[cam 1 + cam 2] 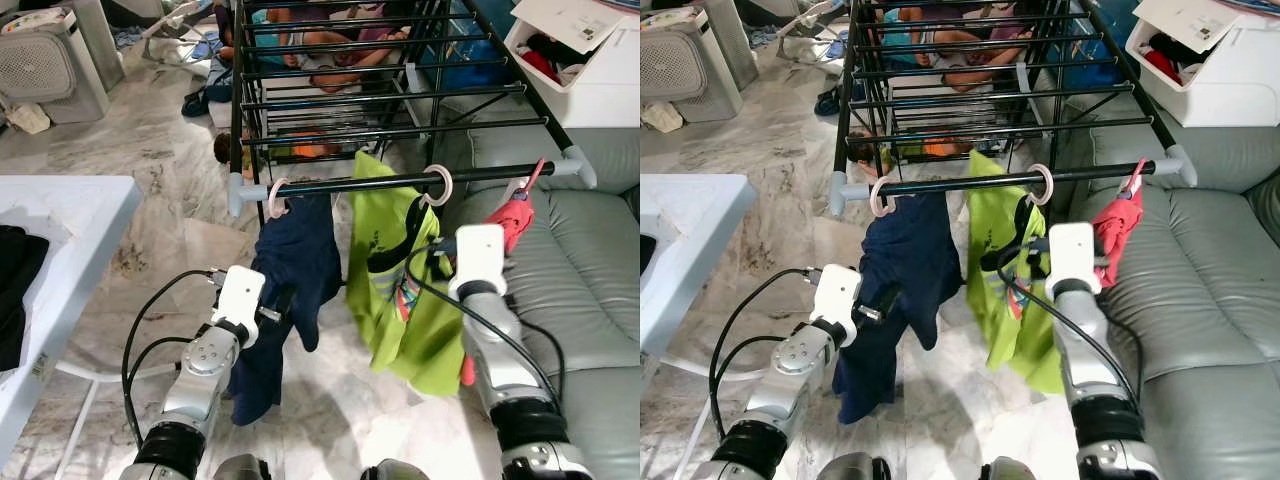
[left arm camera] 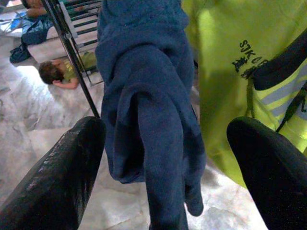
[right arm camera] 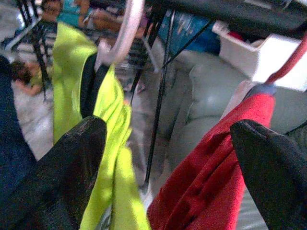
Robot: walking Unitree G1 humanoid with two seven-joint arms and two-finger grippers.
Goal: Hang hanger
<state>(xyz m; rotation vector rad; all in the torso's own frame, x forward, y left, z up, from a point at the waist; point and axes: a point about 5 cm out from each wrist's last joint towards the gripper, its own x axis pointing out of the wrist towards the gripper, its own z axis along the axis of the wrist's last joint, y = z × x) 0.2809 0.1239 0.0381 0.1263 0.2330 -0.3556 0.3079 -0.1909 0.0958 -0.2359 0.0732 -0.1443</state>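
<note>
A black rail (image 1: pixel 400 181) at the front of a drying rack carries three hangers. A pink hook (image 1: pixel 277 197) holds a navy garment (image 1: pixel 295 255). A second pink hook (image 1: pixel 438 184) holds a lime-green garment (image 1: pixel 385 270). A red hanger (image 1: pixel 530 180) with a red garment (image 1: pixel 512 222) hangs near the rail's right end. My left gripper (image 1: pixel 282 300) is open against the navy garment (image 2: pixel 148 96), which hangs between its fingers. My right gripper (image 1: pixel 425 255) is open below the rail, its fingers (image 3: pixel 62 167) straddling the green cloth (image 3: pixel 110 124) and the red cloth (image 3: pixel 211 177).
A white table (image 1: pixel 60 200) with dark cloth on it stands at the left. A grey sofa (image 1: pixel 590 280) sits right of the rack, with a white box (image 1: pixel 580 70) behind it. People lie on the floor beyond the rack (image 1: pixel 330 55). A white appliance (image 1: pixel 45 65) stands far left.
</note>
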